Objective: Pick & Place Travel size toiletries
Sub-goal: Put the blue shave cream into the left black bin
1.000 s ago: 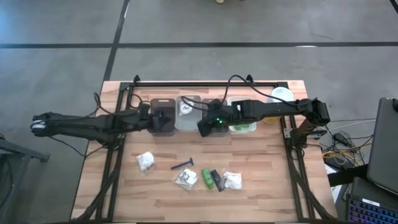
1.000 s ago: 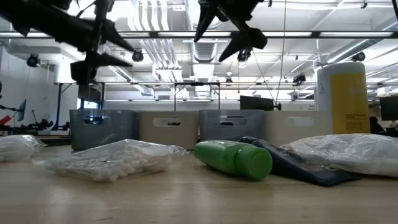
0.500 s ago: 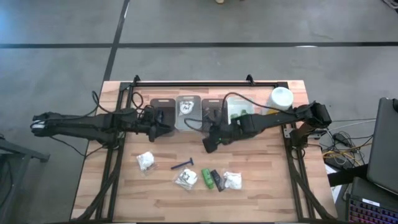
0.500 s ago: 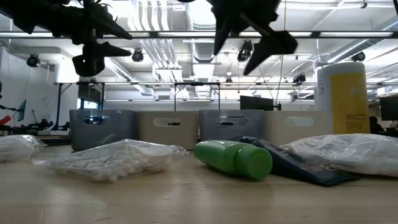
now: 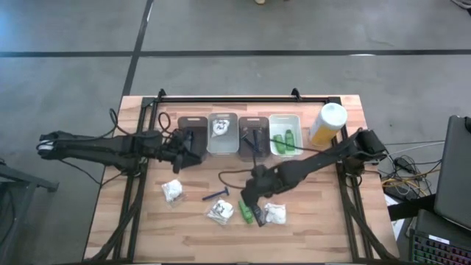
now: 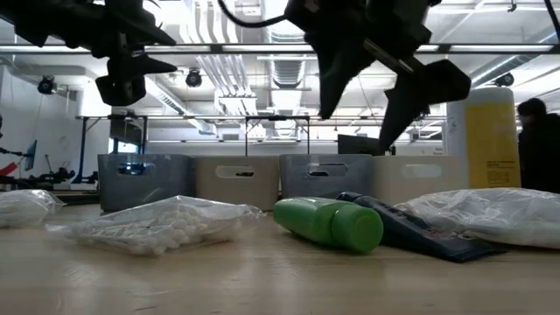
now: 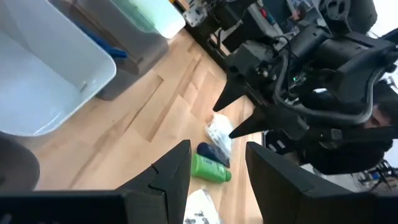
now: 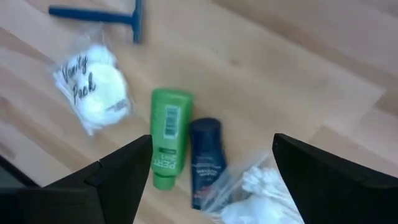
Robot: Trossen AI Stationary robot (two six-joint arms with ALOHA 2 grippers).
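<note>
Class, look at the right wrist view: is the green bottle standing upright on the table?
No, the green bottle lies flat on the table, beside the dark tube.

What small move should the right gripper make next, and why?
Probably lower straight down. The right gripper hangs with jaws open above the green bottle and dark tube, which lie side by side on the table.
</note>
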